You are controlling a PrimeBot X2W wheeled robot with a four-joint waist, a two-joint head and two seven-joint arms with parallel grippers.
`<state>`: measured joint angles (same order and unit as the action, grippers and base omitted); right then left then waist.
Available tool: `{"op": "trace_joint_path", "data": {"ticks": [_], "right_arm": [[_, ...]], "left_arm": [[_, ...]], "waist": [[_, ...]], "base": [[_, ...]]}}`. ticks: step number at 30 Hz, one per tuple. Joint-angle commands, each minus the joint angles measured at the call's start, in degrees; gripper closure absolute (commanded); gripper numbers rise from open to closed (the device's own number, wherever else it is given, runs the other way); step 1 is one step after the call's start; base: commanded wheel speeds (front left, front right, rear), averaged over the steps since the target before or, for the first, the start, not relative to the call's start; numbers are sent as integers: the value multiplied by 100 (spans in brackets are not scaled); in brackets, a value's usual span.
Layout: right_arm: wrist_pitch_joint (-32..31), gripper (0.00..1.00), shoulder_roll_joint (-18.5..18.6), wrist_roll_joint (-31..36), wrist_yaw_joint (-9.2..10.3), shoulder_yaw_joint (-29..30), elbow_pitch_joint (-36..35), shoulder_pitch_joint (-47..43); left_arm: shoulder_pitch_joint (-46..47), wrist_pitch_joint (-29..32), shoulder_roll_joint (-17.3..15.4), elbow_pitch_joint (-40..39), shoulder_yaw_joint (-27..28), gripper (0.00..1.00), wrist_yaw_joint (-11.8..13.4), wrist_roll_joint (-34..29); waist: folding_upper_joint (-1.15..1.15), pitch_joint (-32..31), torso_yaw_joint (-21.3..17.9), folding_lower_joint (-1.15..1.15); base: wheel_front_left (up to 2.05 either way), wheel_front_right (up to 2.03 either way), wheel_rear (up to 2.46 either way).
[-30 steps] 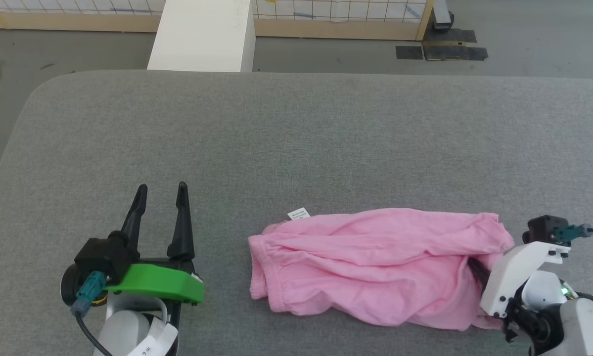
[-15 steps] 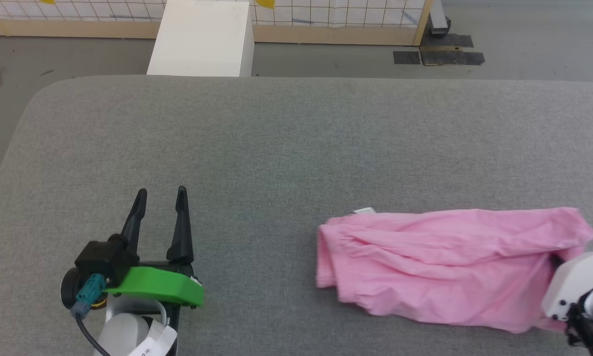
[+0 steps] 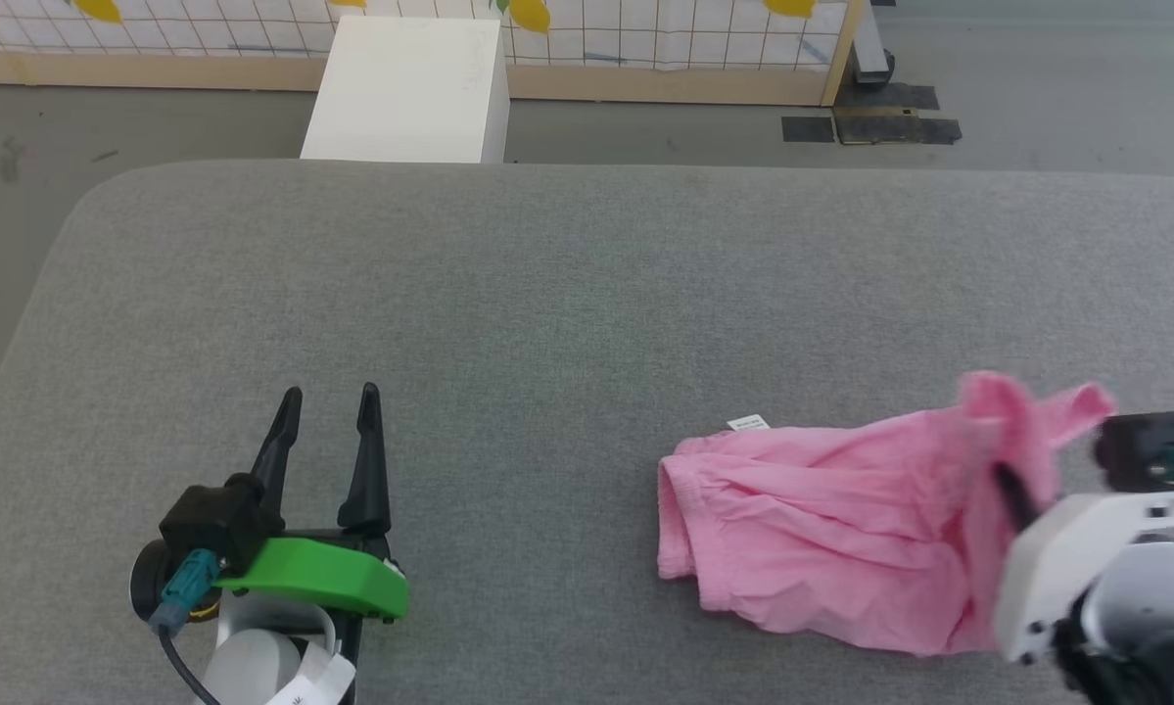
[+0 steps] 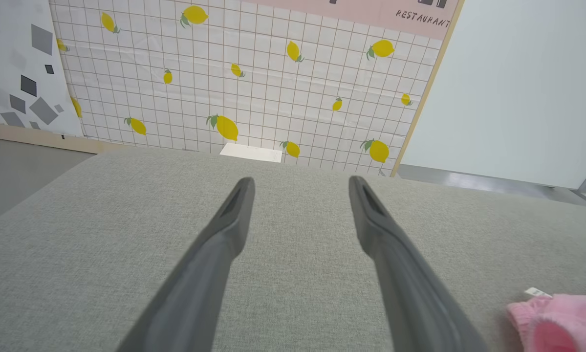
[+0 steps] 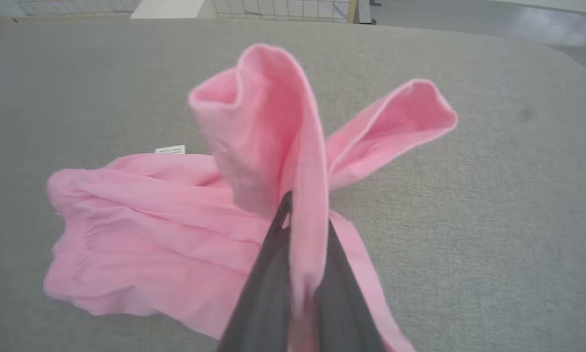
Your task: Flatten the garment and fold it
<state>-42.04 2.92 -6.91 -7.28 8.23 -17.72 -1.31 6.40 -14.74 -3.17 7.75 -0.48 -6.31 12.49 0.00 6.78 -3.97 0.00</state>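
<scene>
The garment [image 3: 821, 529] is a light pink, wrinkly cloth lying on the grey table at the right, its gathered waistband end to the left with a small white label [image 3: 748, 423]. My right gripper [image 3: 1008, 485] is shut on the garment's right edge and holds it lifted, so two pink flaps stand up. In the right wrist view the garment [image 5: 146, 234] is pinched between the dark fingers [image 5: 268, 274], and the gripper [image 5: 300, 215] points at the raised folds. My left gripper [image 3: 330, 397] rests open at the lower left, far from the cloth; the left wrist view shows it [image 4: 300, 182] holding nothing, the garment [image 4: 561, 318] at its lower right.
The grey padded table [image 3: 547, 294] has a rounded far-left corner and bare room across its middle and left. Beyond its far edge stand a white box [image 3: 405, 88] and a tiled wall with lemon prints [image 4: 253, 78]. Dark tape patches [image 3: 870, 113] mark the floor.
My right gripper has closed on the garment's right edge, dragged it to the right and lifted that edge off the table. The head camera has tilted slightly. The left arm has stayed put.
</scene>
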Motion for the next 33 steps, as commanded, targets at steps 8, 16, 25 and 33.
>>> {"op": "trace_joint_path", "data": {"ticks": [8, 16, 25, 33], "right_arm": [[-557, 100, 21, -139, -21, -1880, -53, 359], [-554, 100, 16, -308, -21, -2552, 1409, 1063], [-125, 0, 0, -631, -21, -2710, 2372, 1498], [1111, 0, -3, -1333, -21, -2291, 1554, 1467]], "left_arm": [[32, -26, 28, 65, -67, 0, -51, -44], [120, -26, 28, 86, -173, 0, -53, 4], [138, -26, 29, 99, -180, 0, -39, 26], [62, -26, 29, 92, -151, 0, 3, 57]], "waist": [[0, 93, 141, 0], [0, 267, 327, 0], [0, 329, 397, 0], [0, 139, 206, 0]], "base": [[0, 0, 0], [0, 0, 0], [0, 0, 0], [0, 0, 0]]}}
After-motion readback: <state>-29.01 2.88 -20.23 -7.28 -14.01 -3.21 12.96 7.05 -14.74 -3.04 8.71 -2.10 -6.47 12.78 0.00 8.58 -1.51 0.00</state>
